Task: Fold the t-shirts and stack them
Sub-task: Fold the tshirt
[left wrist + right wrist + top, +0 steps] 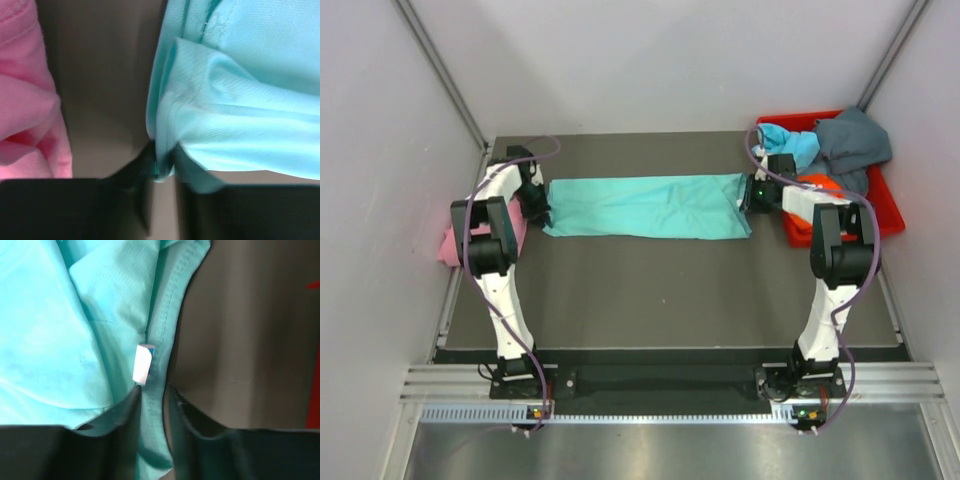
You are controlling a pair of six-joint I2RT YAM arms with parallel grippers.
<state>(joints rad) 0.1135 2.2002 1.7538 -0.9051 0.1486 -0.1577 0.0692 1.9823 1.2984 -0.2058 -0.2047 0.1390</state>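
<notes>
Teal cloth sits pinched between the left fingers (137, 175). The two black tips are nearly together on a bunched hem of the teal t-shirt (240, 100), and the fabric gathers into folds just above them. The right fingers (125, 412) nip the opposite end of the same shirt, closed on a stitched edge, with a small white label (143, 364) just above the tips.

Between the two grips the shirt lies as a long, narrow band across the far half of the dark worktop (650, 290). It runs left to right and is fairly flat, its right end wider than its left.

A pink t-shirt (448, 246) lies crumpled at the worktop's left edge, just beside the left arm (492, 245), near the teal hem but apart from it.

At the far right corner a red bin (892, 218) holds a light blue t-shirt (788, 142), a dark grey-blue t-shirt (855, 145) and an orange t-shirt (817, 182), loosely heaped. The right arm (838, 250) passes over the bin's near left corner.
</notes>
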